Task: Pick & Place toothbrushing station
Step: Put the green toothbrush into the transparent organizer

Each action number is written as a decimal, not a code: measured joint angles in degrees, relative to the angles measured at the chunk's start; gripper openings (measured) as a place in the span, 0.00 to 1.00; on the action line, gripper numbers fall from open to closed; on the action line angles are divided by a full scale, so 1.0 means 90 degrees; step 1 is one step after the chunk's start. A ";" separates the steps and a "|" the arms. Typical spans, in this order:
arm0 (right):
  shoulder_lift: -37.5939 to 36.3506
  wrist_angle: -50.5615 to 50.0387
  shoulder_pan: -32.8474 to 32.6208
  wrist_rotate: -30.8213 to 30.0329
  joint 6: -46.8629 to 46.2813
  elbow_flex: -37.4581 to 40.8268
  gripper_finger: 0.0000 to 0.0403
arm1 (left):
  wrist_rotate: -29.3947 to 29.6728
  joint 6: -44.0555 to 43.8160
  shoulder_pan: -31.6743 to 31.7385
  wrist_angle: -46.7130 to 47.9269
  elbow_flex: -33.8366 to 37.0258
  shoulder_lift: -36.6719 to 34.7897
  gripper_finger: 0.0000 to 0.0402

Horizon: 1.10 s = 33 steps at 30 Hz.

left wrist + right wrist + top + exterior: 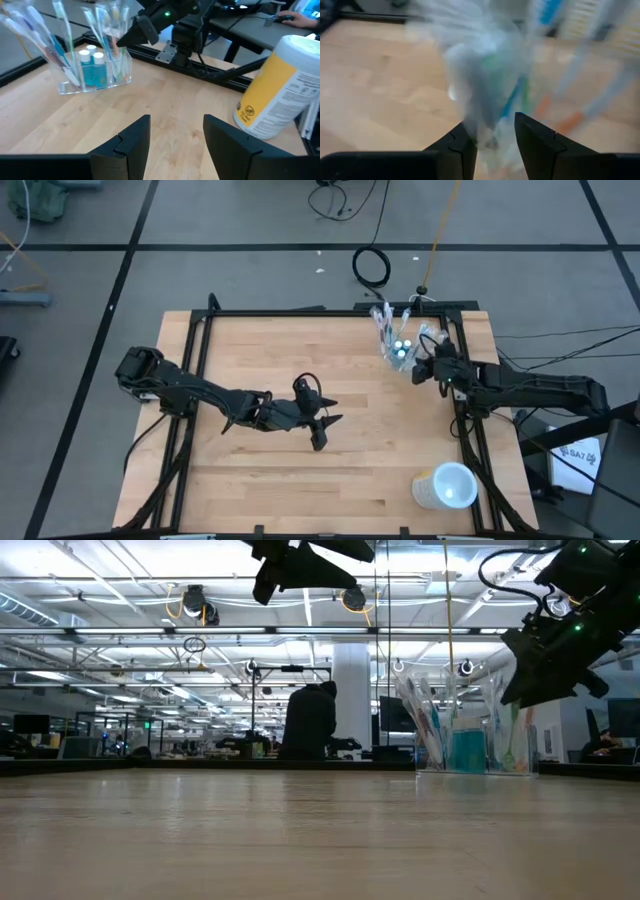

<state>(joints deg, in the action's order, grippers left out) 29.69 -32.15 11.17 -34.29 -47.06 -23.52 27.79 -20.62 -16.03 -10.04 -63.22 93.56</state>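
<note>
The toothbrushing station [396,340] is seen near the table's [300,480] far right corner. The right end effector [418,370], fingers apart, is blurred around a toothbrush; contact cannot be told. The left end effector [322,432], fingers apart and empty, is held above mid-table.

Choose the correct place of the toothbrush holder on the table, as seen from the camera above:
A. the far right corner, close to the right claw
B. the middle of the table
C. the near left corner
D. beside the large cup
A: the toothbrush holder stands at the far right corner, just beside the right claw.
</note>
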 joint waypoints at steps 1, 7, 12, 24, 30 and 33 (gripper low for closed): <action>-0.0004 -0.0166 0.0001 0.0003 -0.0095 -0.0012 0.29 | -0.0066 0.0000 0.0000 0.0002 0.0001 0.0000 0.46; -0.0029 -0.1076 -0.0001 0.0002 -0.0648 -0.0325 0.29 | -0.0314 0.0002 -0.0002 0.0004 0.0000 0.0000 0.46; -0.0022 -0.1494 -0.0001 0.0375 -0.0912 -0.0360 0.29 | -0.0313 0.0002 -0.0002 0.0004 0.0000 0.0000 0.46; 0.0396 -0.0915 -0.0001 0.0375 -0.0715 -0.0292 0.29 | -0.0313 -0.0010 0.0000 -0.0005 0.0000 0.0000 0.46; 0.0764 -0.0525 0.0011 0.0644 -0.0338 -0.0200 0.29 | -0.0315 -0.0013 0.0059 -0.0005 0.0001 0.0000 0.46; 0.0779 -0.0517 0.0011 0.0632 -0.0214 -0.0292 0.29 | -0.0315 -0.0014 0.0070 -0.0005 0.0001 0.0000 0.46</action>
<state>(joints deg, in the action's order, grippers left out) 36.70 -36.81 11.27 -28.60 -48.99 -26.15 24.95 -20.74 -15.40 -10.09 -63.21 93.56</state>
